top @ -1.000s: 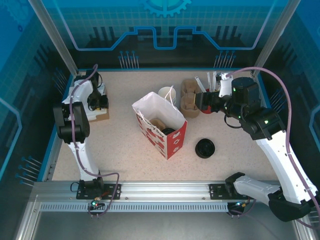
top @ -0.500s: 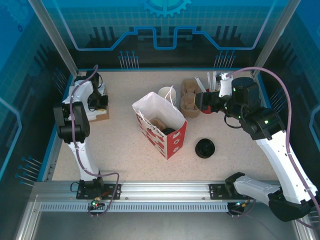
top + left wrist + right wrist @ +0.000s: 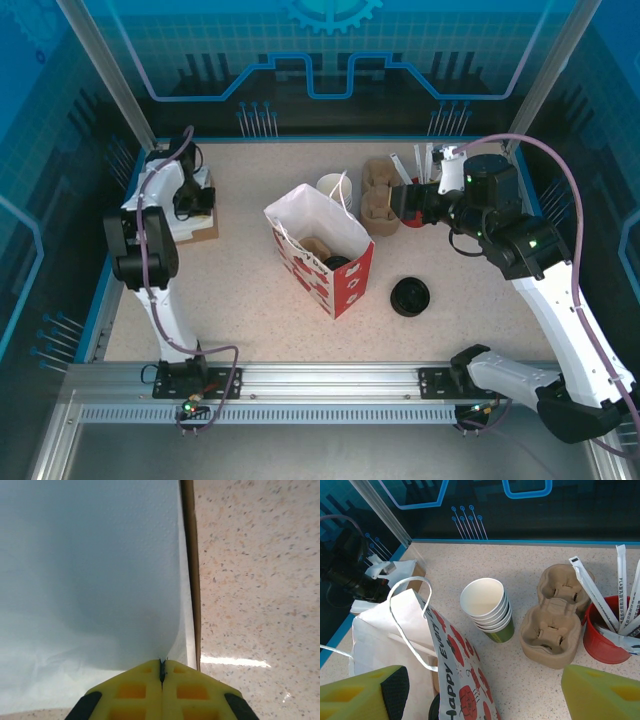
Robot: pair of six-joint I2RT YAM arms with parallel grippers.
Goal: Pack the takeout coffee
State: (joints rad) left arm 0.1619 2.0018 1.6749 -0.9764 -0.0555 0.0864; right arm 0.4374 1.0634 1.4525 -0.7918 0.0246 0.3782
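A speckled beige table (image 3: 250,310) sits inside blue printed walls. From above, the takeout coffee (image 3: 338,263) shows just its black lid, down inside the red-and-white paper bag (image 3: 300,215) at mid-table. The right gripper (image 3: 405,203) hovers beyond it toward the far right, and the left gripper (image 3: 197,212) is well apart at the far left. The left wrist camera has the yellow fingers (image 3: 135,692) pressed together, pinching a white napkin (image 3: 90,570). The right wrist camera has that claw's fingers (image 3: 362,692) spread wide above the bag's edge.
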